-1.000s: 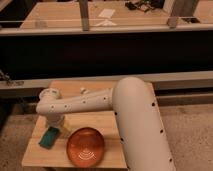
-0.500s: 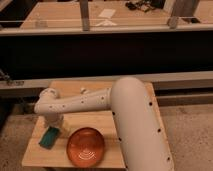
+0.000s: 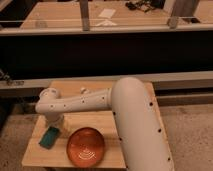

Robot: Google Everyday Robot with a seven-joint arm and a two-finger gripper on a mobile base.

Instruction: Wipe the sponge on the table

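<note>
Holds the end effector over the sponge, just beside the orange plate on the counter, grip state impossible to tell.

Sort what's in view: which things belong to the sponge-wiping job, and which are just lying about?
Part of the job:
- sponge, at the table's front left
- table
- gripper, low over the table right by the sponge

Just lying about:
- orange plate, on the table to the right of the sponge
- white paper on the workbench behind
</note>
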